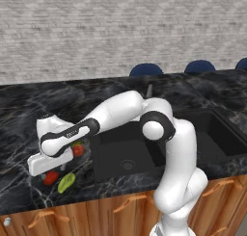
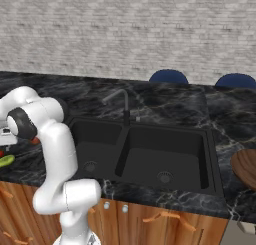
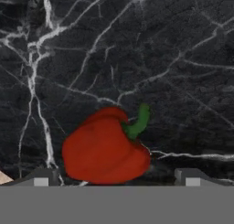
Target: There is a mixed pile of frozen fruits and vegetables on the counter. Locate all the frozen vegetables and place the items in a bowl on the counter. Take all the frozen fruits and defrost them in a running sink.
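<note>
Three views are catalogued in turn.

Left base view: the counter (image 1: 29,102), black marble with pale veins, is seen running across the frame, with the sink (image 1: 125,155) set into it at centre. The arm is stretched toward nine o'clock, its hand low over the produce at the counter's front edge. A red chunk (image 1: 50,177) is seen just below the hand, a yellow-green oblong (image 1: 66,181) just beside it toward three o'clock, and a red-orange ball (image 1: 78,149) nearer the sink, partly covered by the forearm. The gripper's fingers are partly hidden under the hand here. Blue chair backs (image 1: 146,69) are seen at twelve o'clock behind the counter.

Right base view: both sink basins, their round drains and the slim faucet (image 2: 121,105) are shown in full. A wooden bowl (image 2: 245,167) is cut by the frame at three o'clock. At nine o'clock, slivers of the yellow-green oblong and of red produce are seen behind the arm.

Hand view: the red chunk is resolved as a red pepper with a green stem, lying on the marble toward six o'clock. The gripper (image 3: 116,178) is held spread wide, one fingertip (image 3: 41,177) on either side of the pepper, nothing pinched.
</note>
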Available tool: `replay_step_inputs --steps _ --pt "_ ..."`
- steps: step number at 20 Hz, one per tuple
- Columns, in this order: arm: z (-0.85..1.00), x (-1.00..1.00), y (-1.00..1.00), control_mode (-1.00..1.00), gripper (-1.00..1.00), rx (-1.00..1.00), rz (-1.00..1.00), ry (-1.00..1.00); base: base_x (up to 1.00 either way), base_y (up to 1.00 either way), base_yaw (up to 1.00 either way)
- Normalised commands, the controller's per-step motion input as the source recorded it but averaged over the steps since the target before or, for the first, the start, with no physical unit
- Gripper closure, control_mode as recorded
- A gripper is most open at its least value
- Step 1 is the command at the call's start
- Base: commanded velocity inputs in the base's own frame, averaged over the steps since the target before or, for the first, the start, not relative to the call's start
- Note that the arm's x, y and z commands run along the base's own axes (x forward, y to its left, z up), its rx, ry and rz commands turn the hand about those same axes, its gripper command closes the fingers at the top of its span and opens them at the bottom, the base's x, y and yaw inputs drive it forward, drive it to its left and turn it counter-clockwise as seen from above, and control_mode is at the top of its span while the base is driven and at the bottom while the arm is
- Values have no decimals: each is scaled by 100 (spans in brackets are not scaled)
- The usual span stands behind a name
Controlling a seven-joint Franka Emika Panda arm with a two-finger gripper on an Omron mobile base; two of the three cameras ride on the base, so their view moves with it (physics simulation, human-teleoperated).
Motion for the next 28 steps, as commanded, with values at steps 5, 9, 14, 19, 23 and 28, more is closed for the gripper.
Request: replay_step_inputs --steps 5,9,14,19,23,28 --pt "-1 23 29 -100 -100 -2 0 1 0 0 0" --pt "-10 -1 10 -100 -100 -1 1 3 0 0 0" --pt "-18 0 19 -100 -100 -5 0 8 0 0 0" --pt "-15 0 16 -100 100 -1 0 5 0 0 0" --pt "-10 0 10 -100 100 0 0 3 0 0 0" --pt "5 -4 -4 -100 100 0 -1 3 0 0 0"
